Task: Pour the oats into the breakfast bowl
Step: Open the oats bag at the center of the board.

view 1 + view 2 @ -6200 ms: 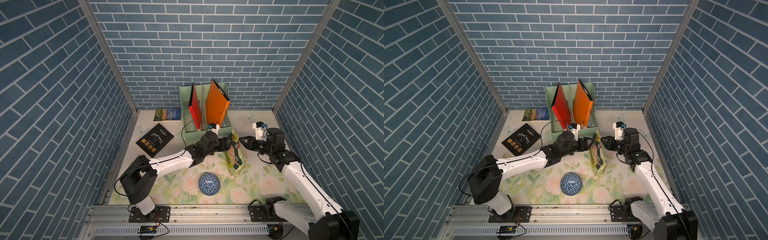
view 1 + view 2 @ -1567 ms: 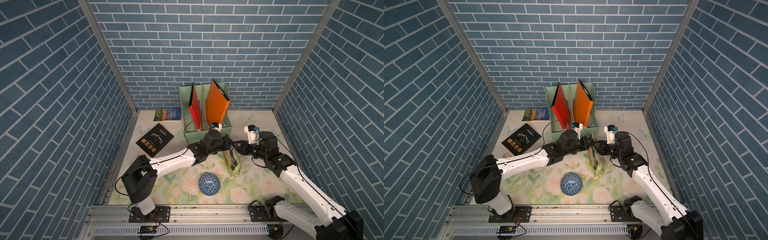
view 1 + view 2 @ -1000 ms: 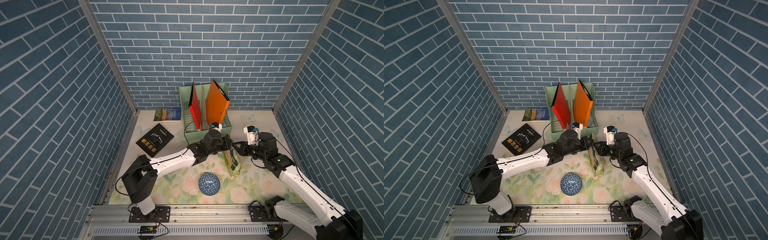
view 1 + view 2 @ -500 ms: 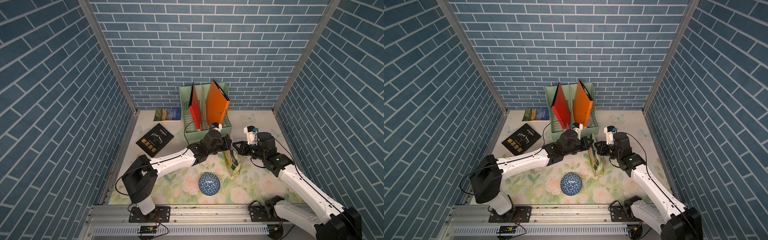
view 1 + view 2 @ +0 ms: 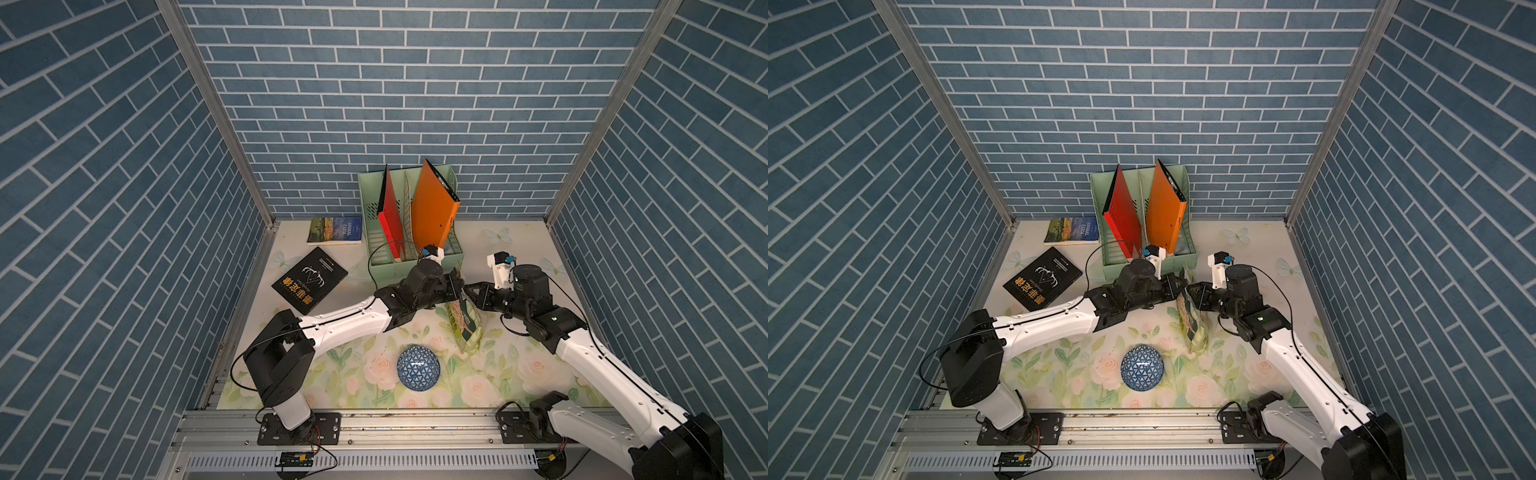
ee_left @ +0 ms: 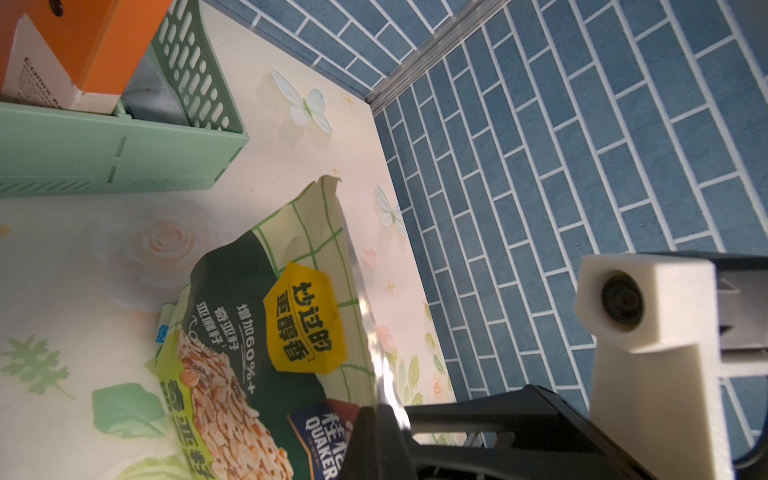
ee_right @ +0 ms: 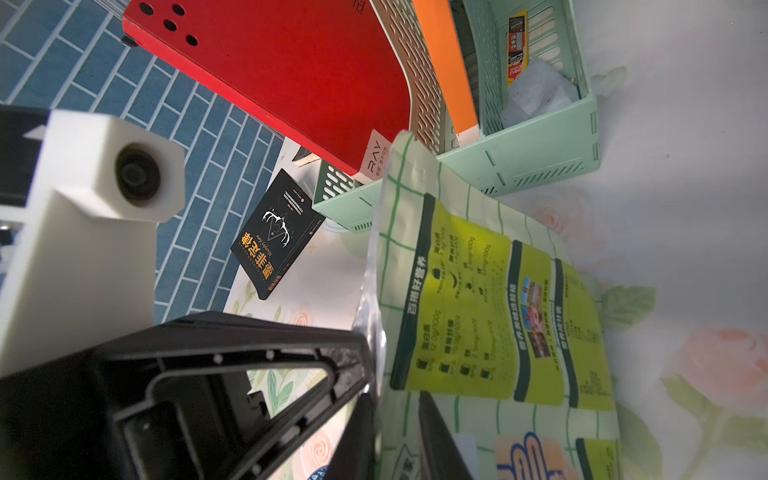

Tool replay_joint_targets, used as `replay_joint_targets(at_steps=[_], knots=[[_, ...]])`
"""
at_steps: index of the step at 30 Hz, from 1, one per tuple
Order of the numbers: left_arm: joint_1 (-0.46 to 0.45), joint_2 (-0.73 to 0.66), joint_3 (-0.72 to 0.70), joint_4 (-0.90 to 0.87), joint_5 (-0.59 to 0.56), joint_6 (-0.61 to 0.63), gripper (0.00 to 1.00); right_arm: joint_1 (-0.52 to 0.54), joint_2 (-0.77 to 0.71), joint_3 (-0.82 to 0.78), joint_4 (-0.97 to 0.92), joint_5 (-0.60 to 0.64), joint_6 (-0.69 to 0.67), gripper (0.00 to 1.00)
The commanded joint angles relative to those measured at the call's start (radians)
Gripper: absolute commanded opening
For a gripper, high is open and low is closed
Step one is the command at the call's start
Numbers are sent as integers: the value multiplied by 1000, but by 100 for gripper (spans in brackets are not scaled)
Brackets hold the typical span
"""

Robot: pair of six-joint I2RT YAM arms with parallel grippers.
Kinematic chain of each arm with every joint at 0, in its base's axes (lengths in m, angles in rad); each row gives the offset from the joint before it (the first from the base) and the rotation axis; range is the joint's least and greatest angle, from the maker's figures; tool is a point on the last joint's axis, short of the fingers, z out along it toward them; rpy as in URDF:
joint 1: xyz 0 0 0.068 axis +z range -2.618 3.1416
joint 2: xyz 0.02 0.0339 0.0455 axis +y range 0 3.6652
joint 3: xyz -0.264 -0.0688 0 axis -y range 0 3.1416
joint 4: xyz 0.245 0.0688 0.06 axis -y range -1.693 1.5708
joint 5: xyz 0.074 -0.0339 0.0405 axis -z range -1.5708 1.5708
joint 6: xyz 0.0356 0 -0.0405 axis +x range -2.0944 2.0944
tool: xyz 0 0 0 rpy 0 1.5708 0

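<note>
Showing "QUAKER" on its front, the oats pouch [image 6: 232, 299] seemingly stands upright.

Right tool [image 5: 468, 290] now at pouch [image 5: 464, 323] top

**Reference item:** bowl [image 5: 418, 368], alone on the tabletop [image 5: 353, 386].

**Free room:**
- Bare tabletop rings the bowl, with the widest stretches to its left and right.
- The air straight above the bowl is open.

**Obstacles:**
- Oats pouch [image 5: 465, 322]: upright, behind-right of the bowl, near but apart.
- Left gripper [image 5: 458, 286] and right gripper [image 5: 468, 291]: their fingers meet at the pouch's top edge.
- Left arm [image 5: 345, 326]: slants across behind-left of the bowl.
- Right arm [image 5: 582, 357]: rises to the bowl's right.
- File rack [image 5: 370, 208]: far behind the bowl, holding the red folder [image 5: 390, 216] and orange folder [image 5: 432, 208].
- Black book [image 5: 309, 280] and blue book [image 5: 336, 230]: flat, far behind-left of the bowl.
</note>
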Motion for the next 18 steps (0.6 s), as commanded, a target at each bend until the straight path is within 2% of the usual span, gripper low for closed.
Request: replay_joint_targets(at_steps=[1, 3, 4, 8, 14, 18], knots=[[2, 6, 34, 27, 4, 7, 0, 25, 4, 26, -25, -2, -29, 15], [2, 7, 35, 25, 2, 7, 0, 28, 8, 33, -36, 10, -35, 2], [2, 8, 37, 22, 3, 7, 0, 30, 12, 39, -45, 22, -39, 0], [6, 8, 68, -25, -7, 28, 0, 32, 35, 93, -147, 170, -72, 0], [7, -13, 143, -185, -134, 77, 0, 32, 83, 217, -304, 471, -138, 0], [8, -36, 160, -233, -187, 97, 0, 32, 105, 269, -312, 556, -161, 0]])
